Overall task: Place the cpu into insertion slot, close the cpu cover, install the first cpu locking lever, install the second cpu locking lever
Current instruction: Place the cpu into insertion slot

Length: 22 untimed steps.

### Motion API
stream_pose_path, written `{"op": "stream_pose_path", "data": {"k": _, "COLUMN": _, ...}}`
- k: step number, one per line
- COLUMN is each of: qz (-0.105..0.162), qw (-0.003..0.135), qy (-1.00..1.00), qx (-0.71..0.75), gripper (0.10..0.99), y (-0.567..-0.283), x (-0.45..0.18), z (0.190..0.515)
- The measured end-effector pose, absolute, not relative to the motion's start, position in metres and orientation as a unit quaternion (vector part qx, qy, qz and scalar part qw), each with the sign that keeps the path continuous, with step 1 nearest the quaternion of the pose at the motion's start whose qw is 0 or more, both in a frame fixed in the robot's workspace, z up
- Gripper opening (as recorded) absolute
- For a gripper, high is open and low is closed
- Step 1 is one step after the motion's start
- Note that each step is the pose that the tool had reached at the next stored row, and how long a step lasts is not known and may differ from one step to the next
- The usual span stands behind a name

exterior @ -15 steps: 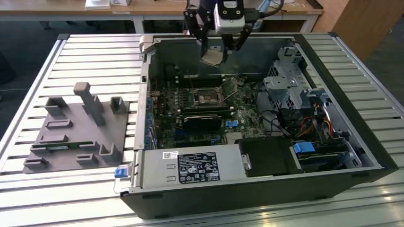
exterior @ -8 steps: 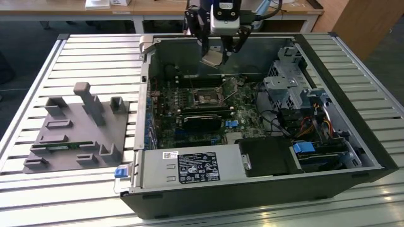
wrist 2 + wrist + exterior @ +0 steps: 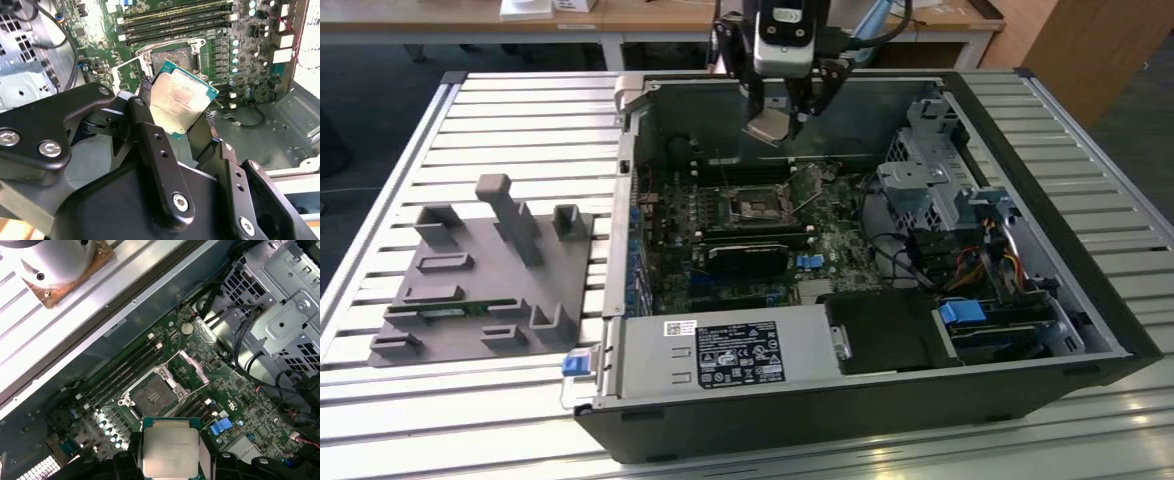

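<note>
Got the cpu (image 3: 182,102) pinched in the gripper (image 3: 177,100) right now, with the black fingers (image 3: 150,125) closed snug on two opposite edges and the silvery face showing in both wrist views. Holding it tilted and up in the air, well clear of everything underneath.

Looking past it to the green board (image 3: 235,390) below. There, spotting the insertion slot (image 3: 151,395) — square, dark, metal-rimmed and apparently bare inside, though hard to be sure from up here. Seeing the cpu cover (image 3: 195,365) swung up and open, standing just beside the slot along one edge. Picking out the long memory slots (image 3: 122,372) lying in rows on either side of the socket.

Moving out, in the exterior view: catching a black card (image 3: 747,262) on the board, nearer the camera than the socket. Noting a metal drive cage (image 3: 921,190) with cables at the exterior view's right, all inside the open computer case (image 3: 854,420) lying on its side.

Beyond the case, at the exterior view's left, finding a grey holder (image 3: 480,290) with upright posts on the slatted metal table (image 3: 400,130). Furthest back — wooden desks (image 3: 654,15).
</note>
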<state>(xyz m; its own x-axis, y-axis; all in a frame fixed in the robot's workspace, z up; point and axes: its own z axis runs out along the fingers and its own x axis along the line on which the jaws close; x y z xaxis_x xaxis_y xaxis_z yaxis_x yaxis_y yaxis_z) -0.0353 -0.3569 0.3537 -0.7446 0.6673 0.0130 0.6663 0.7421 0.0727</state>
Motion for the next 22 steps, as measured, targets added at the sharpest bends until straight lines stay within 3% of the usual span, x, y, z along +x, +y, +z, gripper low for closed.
{"op": "stream_pose_path", "data": {"k": 22, "qz": 0.034, "qw": 0.014, "qy": 0.85, "qx": 0.525, "gripper": 0.537, "y": -0.357, "x": -0.035, "z": 0.326}}
